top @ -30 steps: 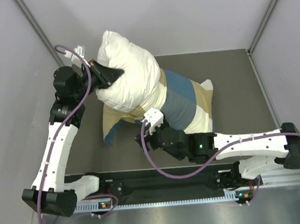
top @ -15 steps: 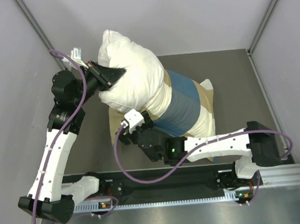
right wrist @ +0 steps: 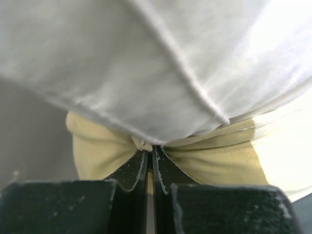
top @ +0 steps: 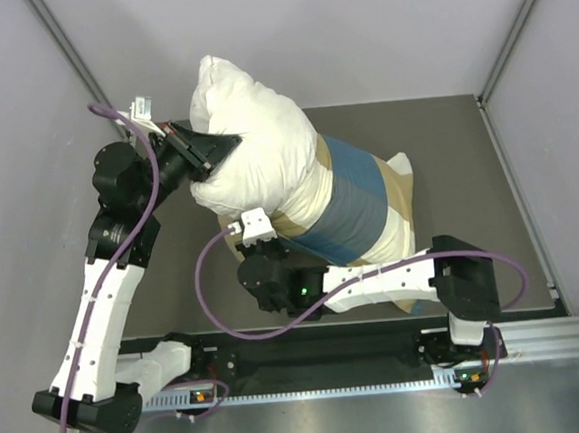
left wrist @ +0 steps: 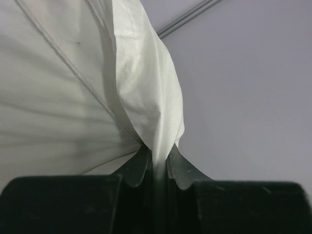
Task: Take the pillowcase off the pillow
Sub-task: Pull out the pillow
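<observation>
The plump white pillow [top: 253, 139] sticks up out of the checked blue, tan and cream pillowcase [top: 354, 206], which still wraps its lower right half. My left gripper [top: 221, 142] is shut on a fold of the pillow [left wrist: 146, 97] at its left side, holding that end up. My right gripper [top: 256, 241] sits under the pillow at the pillowcase's open mouth. Its jaws are shut on a pinch of the tan pillowcase edge [right wrist: 102, 151], with the white pillow [right wrist: 146, 63] bulging just above.
Grey walls enclose the dark table [top: 444, 134] on the left, back and right. The black rail [top: 310, 355] with both arm bases runs along the near edge. The right arm's forearm [top: 395, 278] lies across the front of the pillowcase.
My right arm has swung left along the pillowcase's near edge and its gripper has shut on the tan edge. The left gripper has kept its hold, lifting the pillow slightly.
</observation>
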